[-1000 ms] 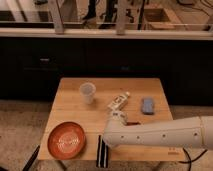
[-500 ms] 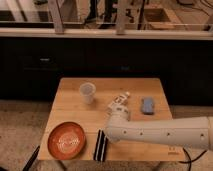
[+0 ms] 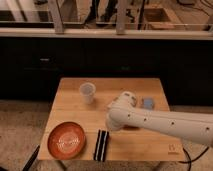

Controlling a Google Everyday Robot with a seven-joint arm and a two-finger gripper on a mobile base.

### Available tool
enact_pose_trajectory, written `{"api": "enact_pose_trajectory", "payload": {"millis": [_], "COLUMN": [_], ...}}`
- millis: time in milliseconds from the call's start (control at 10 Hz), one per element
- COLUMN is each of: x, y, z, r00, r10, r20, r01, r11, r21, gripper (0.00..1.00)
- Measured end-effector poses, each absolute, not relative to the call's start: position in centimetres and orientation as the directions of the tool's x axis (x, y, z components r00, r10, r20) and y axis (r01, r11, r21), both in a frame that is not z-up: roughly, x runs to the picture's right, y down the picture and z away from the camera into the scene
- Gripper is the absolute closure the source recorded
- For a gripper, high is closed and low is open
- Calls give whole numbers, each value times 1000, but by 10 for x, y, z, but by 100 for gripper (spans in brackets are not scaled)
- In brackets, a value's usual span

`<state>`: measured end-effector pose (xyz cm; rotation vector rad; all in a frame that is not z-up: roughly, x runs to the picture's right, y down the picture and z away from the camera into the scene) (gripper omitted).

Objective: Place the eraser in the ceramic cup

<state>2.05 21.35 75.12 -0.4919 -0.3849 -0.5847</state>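
The eraser (image 3: 102, 145), a flat black block with pale stripes, lies on the wooden table (image 3: 145, 142) near its front edge, just right of the orange-red bowl. The ceramic cup (image 3: 87, 92), whitish and tapered, stands upright at the back left of the table. My gripper (image 3: 110, 127) is at the end of the white arm, just above and to the right of the eraser's far end. The arm reaches in from the right and covers the table's middle.
An orange-red bowl (image 3: 66, 140) sits at the front left corner. A blue rectangular pad (image 3: 148, 103) lies at the back right, partly behind the arm. A dark cabinet front runs behind the table.
The arm's end has moved up and to the right, off the eraser. The eraser now lies fully in view on the table, in about the same place.
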Motion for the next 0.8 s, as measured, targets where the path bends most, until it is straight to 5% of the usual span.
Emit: {"api": "enact_pose_trajectory", "payload": {"millis": [600, 800], "x": [12, 12], "y": [224, 230], "z": [752, 749], "r00": [544, 416], "r10": [-595, -618], "r20": [592, 668], "r01": [828, 886], "r11": [492, 442], "r21": [-268, -143], "gripper": [29, 20]}}
